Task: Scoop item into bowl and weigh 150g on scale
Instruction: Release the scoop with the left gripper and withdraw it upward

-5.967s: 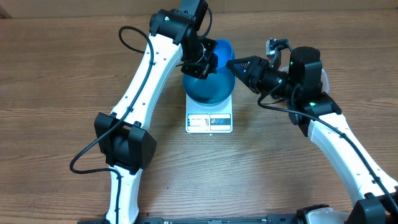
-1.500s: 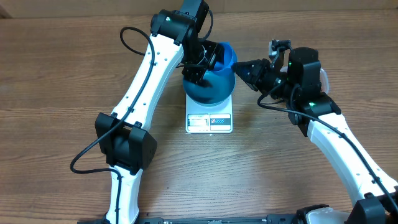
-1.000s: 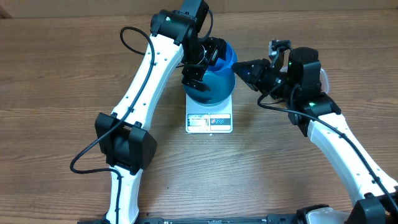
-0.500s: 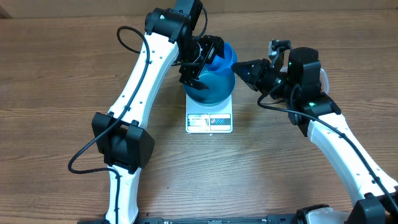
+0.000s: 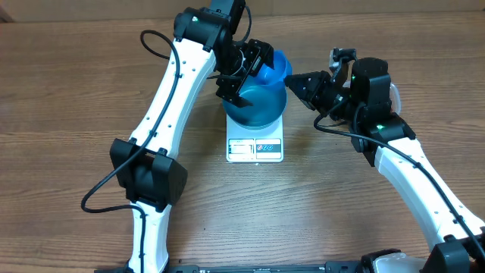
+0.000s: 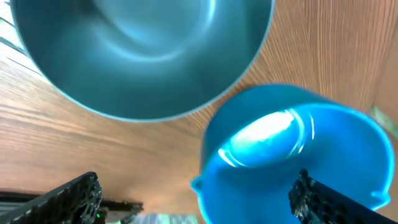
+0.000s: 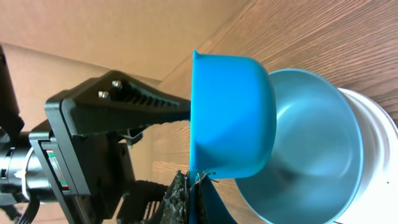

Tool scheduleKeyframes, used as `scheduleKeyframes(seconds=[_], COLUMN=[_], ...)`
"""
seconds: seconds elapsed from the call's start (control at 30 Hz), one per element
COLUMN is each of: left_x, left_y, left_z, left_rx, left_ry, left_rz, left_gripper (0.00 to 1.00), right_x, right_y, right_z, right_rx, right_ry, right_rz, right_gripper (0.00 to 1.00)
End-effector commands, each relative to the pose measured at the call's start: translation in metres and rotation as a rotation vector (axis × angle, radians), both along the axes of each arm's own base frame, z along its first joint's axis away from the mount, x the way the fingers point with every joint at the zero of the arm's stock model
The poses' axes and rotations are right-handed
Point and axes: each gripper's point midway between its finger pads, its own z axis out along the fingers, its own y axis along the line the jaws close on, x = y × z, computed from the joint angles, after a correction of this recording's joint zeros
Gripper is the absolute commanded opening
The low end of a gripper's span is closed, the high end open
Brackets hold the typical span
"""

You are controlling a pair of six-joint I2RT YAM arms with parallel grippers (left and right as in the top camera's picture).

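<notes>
Opened left gripper (image 5: 244,70) at bowl's eleven o'clock, jaws wide, empty. Kept right gripper (image 5: 290,79) clamped on scoop (image 5: 276,67) at bowl's one o'clock. Left bowl free on scale (image 5: 255,148), seemingly ready for filling.

A brown wooden desk (image 5: 68,91) with long streaks of darker grain fills nearly the whole overhead view, its boards running left to right. Along the far edge stands a plain tan panel (image 5: 379,6), like cardboard, with a straight crease across it in the right wrist view. The light is even and soft, leaving only faint shadows on the wood and a mild sheen along its grain.
</notes>
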Motion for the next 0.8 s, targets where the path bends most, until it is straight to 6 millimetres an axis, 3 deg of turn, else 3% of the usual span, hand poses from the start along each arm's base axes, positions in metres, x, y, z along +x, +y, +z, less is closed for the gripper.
scheduleKeyframes(seconds=[0.0,0.17,0.37,0.5,0.77], left_x=[0.007,0.008,0.007,0.003,-0.003], left_y=[0.026,0.048,0.077,0.102,0.136], left_z=[0.039,0.066,0.094,0.100,0.094], left_rx=[0.055,0.106,0.199,0.289,0.351], left_ry=[-0.153,-0.280,-0.528,-0.651,-0.661], left_rz=[0.018,-0.011,-0.313,-0.547,-0.693], left_gripper=[1.00,1.00,1.00,1.00,0.99], right_x=[0.006,0.006,0.006,0.006,0.005], right_y=[-0.001,-0.002,-0.002,-0.002,-0.002], right_z=[0.010,0.010,0.010,0.010,0.009], right_rx=[-0.007,-0.009,-0.013,-0.013,-0.029], right_ry=[-0.032,-0.032,-0.038,-0.038,-0.053], right_rz=[-0.019,-0.023,-0.020,-0.018,-0.006], right_gripper=[0.04,0.04,0.04,0.04,0.04])
